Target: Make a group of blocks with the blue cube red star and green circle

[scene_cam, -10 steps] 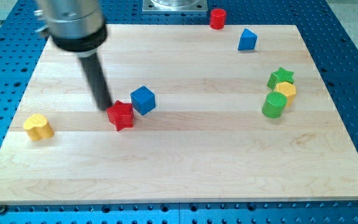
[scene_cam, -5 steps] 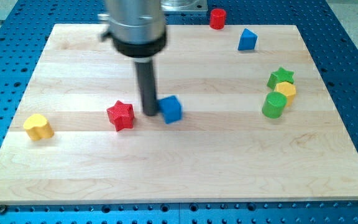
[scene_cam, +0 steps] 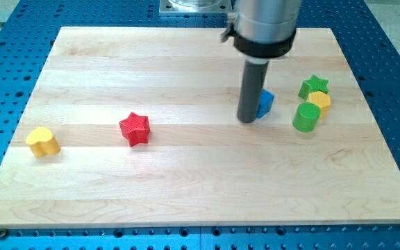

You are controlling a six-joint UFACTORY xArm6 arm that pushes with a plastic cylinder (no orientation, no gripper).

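My tip (scene_cam: 247,119) rests on the board right of centre. The blue cube (scene_cam: 265,103) touches the rod's right side and is partly hidden behind it. The green circle block (scene_cam: 305,117) stands a short way to the right of the cube. The red star (scene_cam: 135,128) lies far to the left of my tip, left of the board's centre.
A green star (scene_cam: 314,85) and a yellow block (scene_cam: 320,101) sit just above the green circle block. A yellow heart (scene_cam: 42,141) lies at the view's left. The arm's grey body (scene_cam: 264,24) covers the top right of the wooden board (scene_cam: 186,187).
My tip has swept from beside the red star to the right, pushing the blue cube across the board to near the green circle block. The red star stayed put.
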